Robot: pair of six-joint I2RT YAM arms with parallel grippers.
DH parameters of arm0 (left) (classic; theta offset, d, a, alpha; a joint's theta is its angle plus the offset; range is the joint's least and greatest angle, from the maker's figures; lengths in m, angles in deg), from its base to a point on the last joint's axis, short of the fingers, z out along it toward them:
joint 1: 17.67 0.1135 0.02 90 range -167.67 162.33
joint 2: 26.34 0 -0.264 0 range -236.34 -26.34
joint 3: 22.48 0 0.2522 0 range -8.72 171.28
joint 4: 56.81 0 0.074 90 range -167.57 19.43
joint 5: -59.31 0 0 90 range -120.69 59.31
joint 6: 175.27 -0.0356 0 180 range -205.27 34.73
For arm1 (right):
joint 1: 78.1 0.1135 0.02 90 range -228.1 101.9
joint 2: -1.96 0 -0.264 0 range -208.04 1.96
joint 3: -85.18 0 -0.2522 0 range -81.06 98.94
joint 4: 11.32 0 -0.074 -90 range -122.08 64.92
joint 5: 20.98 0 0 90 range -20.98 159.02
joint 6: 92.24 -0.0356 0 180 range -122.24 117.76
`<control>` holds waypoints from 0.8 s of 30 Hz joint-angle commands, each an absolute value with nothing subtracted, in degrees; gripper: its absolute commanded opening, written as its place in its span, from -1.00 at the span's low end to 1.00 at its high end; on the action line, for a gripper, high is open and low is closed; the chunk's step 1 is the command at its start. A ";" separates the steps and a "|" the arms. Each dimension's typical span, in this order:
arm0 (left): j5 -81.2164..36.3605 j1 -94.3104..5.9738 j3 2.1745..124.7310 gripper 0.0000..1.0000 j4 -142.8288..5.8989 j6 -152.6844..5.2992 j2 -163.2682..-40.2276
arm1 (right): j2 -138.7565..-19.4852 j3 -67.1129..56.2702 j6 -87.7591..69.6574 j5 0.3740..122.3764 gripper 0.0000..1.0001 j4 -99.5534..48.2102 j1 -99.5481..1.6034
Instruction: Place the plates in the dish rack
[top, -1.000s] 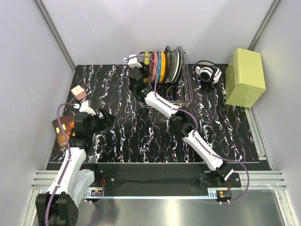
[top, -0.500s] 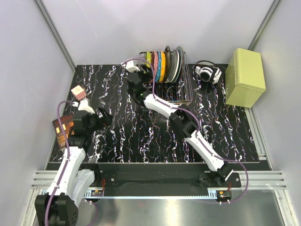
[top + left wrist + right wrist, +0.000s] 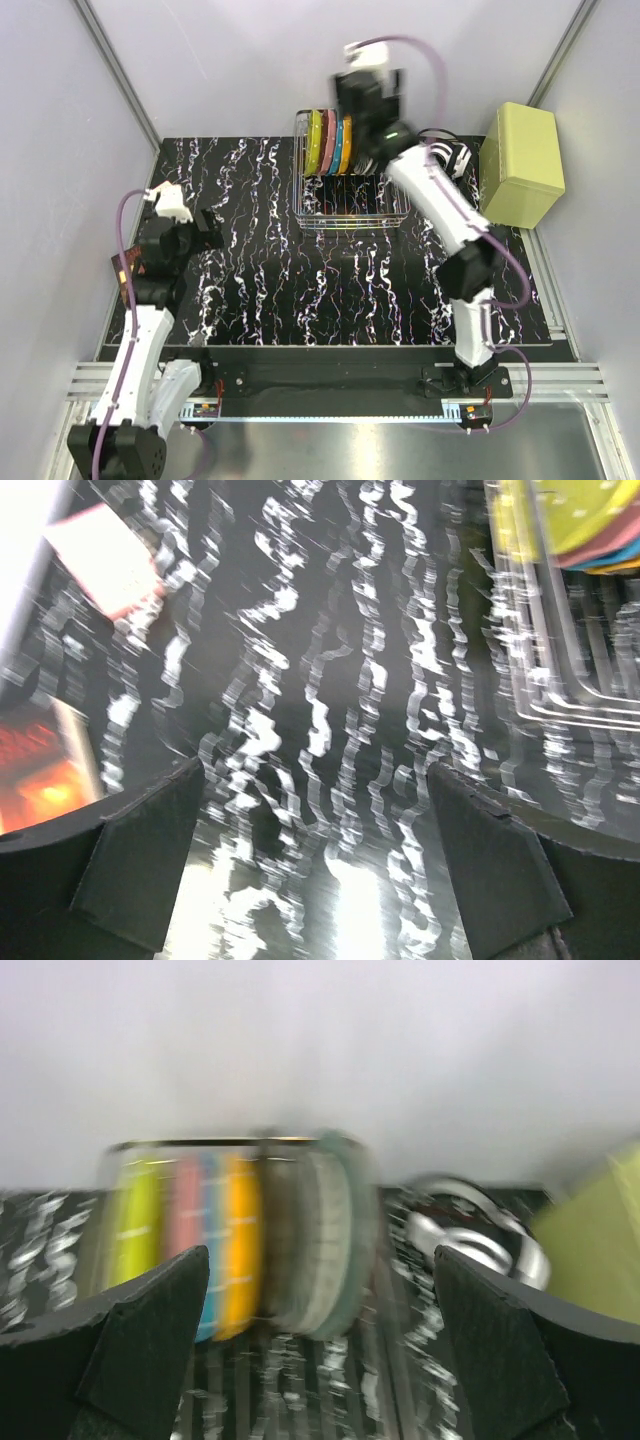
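Left pincer (image 3: 320,880): held well above the middle left of the table (image 3: 300,290), fingers spread wide, nothing gripped
Beside it: one orange-brown box (image 3: 40,770) at the left edge, one small pink box (image 3: 105,560) farther back
Rack (image 3: 350,205): one silver wire basket, set at the far middle of the table, its front half bare
Plates (image 3: 330,142): four, stood on edge side by side in the rack's back left; from the left yellow-green, pink, blue, orange; rims blurred
Grey plates (image 3: 330,1230): stood just right of the orange one, number not to be told
Right pincer (image 3: 370,105): held high over the rack's back, blurred; fingers seen wide apart from the wrist, nothing held; the rack's back right corner is covered by its arm
Far right: one pair of headphones (image 3: 450,155), partly covered by that arm; one yellow-green box (image 3: 520,165)
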State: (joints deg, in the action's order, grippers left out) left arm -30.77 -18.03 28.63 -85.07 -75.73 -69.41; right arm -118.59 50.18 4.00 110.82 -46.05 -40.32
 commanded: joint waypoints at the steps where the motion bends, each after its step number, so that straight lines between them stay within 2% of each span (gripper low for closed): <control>1: -37.01 -17.67 35.13 0.98 -80.24 -88.60 -75.02 | -112.22 43.77 -12.52 104.61 0.99 -68.39 -54.86; 3: -37.72 -17.76 36.19 0.98 -78.49 -91.14 -77.31 | -108.55 35.81 -11.82 105.84 0.99 -68.32 -57.43; 6: -36.67 -17.67 39.00 0.98 -78.65 -90.82 -79.51 | -101.87 26.39 -12.43 101.20 0.99 -66.91 -63.06; 8: -35.01 -17.76 41.29 0.98 -79.09 -90.11 -81.17 | -98.17 23.37 -11.30 99.69 0.99 -66.30 -65.34; 14: -31.48 -17.67 46.21 0.98 -82.60 -88.87 -84.61 | -91.57 12.04 -9.35 101.63 0.99 -63.05 -66.41; 24: -31.04 -17.76 49.03 0.98 -84.01 -91.69 -85.23 | -86.46 8.59 -10.23 100.83 0.99 -63.05 -67.11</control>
